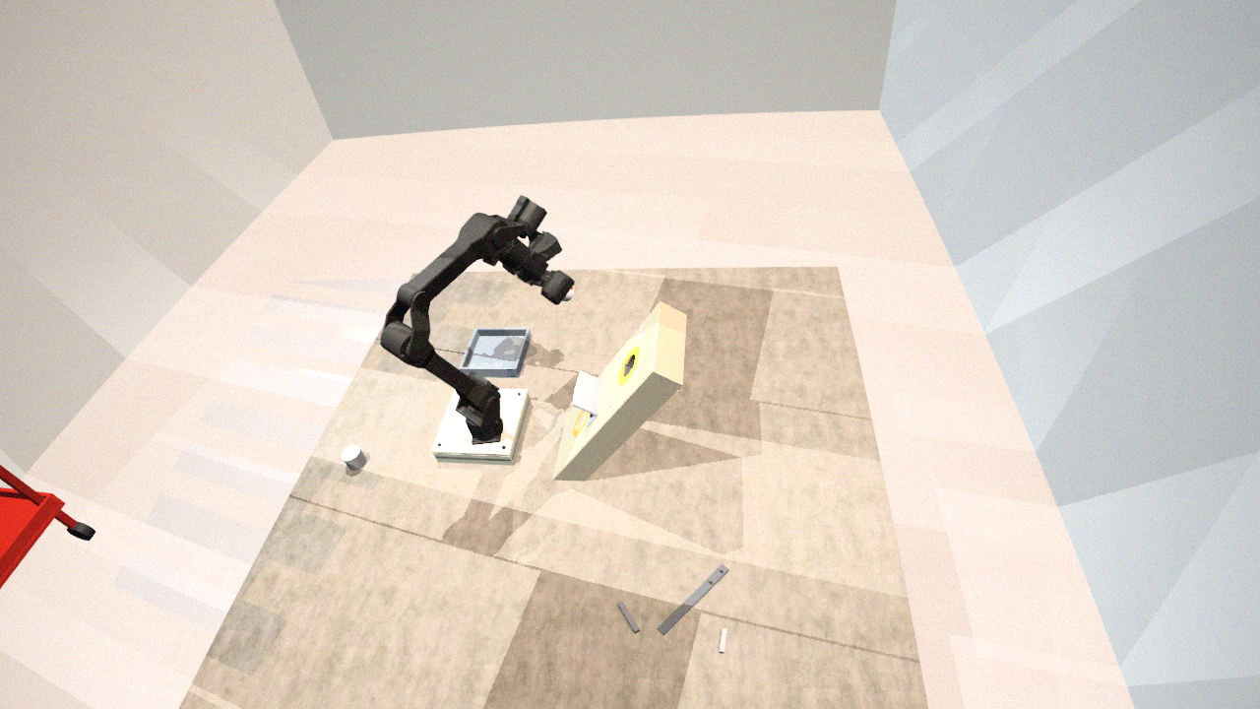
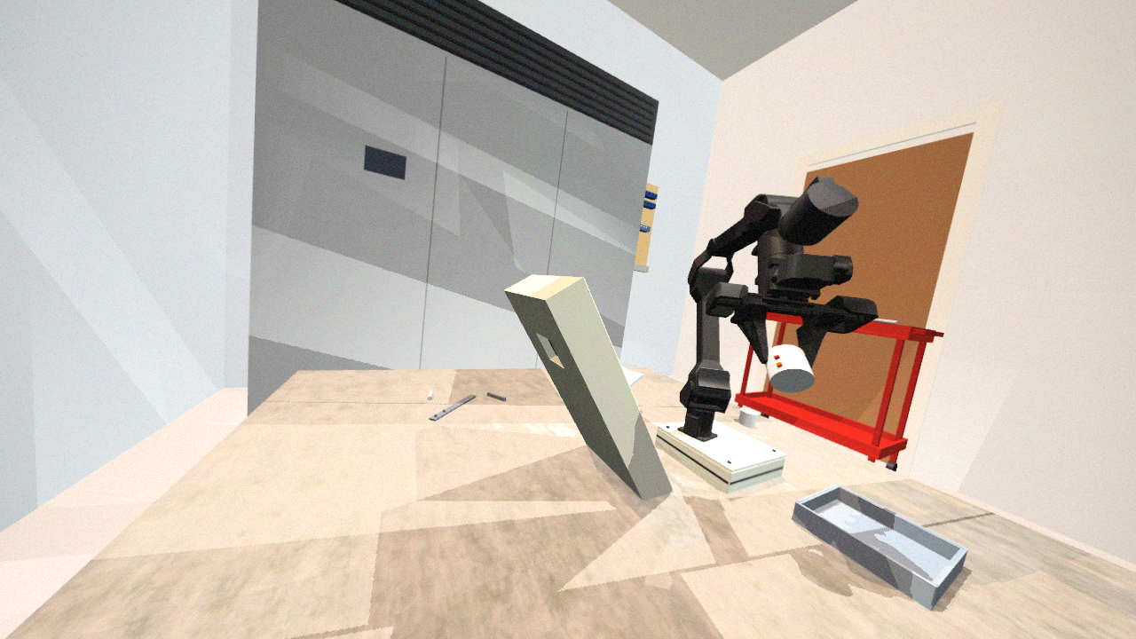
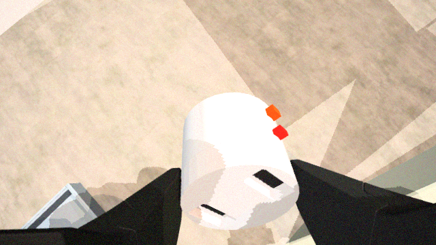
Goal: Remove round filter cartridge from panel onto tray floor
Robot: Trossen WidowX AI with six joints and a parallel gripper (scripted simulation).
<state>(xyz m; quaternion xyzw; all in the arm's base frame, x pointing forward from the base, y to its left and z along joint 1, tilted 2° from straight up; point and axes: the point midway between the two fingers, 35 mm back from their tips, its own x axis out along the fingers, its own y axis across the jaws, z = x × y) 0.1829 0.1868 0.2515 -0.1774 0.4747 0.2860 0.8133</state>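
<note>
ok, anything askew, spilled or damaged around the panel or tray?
Nothing looks spilled or damaged. The service panel leans, but that looks like its mounting. The tray sits level, and the filter cartridge hangs in the tool with no visible cracks.

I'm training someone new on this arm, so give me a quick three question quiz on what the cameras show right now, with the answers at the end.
1. True or false: the cartridge is resting in the tray.
2. Multiple choice: what color is the ring around the hole in the panel? A) blue B) yellow C) green
3. Fill in the blank: the tool is closed on the ____.

Key: 1. False. 2. B. 3. Cartridge.
</note>
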